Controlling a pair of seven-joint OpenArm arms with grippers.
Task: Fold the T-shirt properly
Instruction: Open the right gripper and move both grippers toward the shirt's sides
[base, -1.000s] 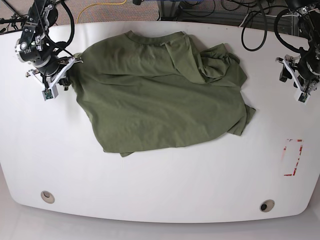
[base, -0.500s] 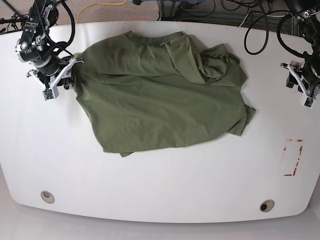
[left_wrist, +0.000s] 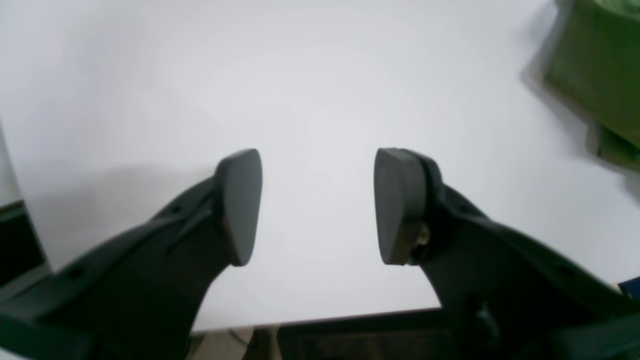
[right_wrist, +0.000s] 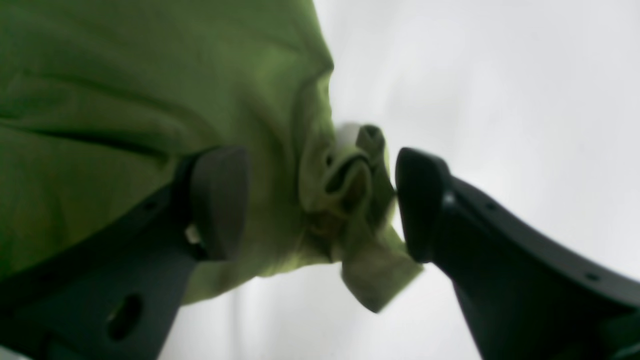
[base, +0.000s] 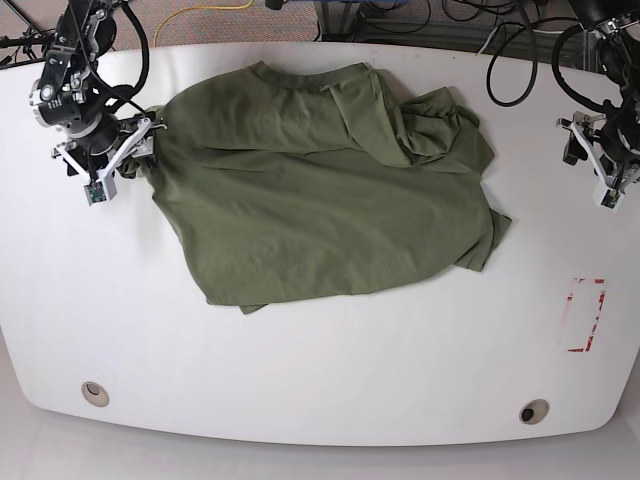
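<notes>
Big white desk (base: 330, 370) with rounded corners fills pretty much the whole base view, lit evenly with only soft shadows. Two round grommet holes near the front edge, one on the left (base: 95, 393) and one on the right (base: 534, 411). There's a red-outlined rectangle mark (base: 586, 315) toward the right side. Behind the desk you can see speckled carpet (base: 200, 20), a yellow cable (base: 205, 14) and a tangle of black cables (base: 430, 15)

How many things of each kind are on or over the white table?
T-shirt: 1
Pincers: 2, the right pincer at the shirt's edge and the left pincer over bare table
Round holes in the table: 2
Red-marked rectangle: 1
Total: 6
</notes>
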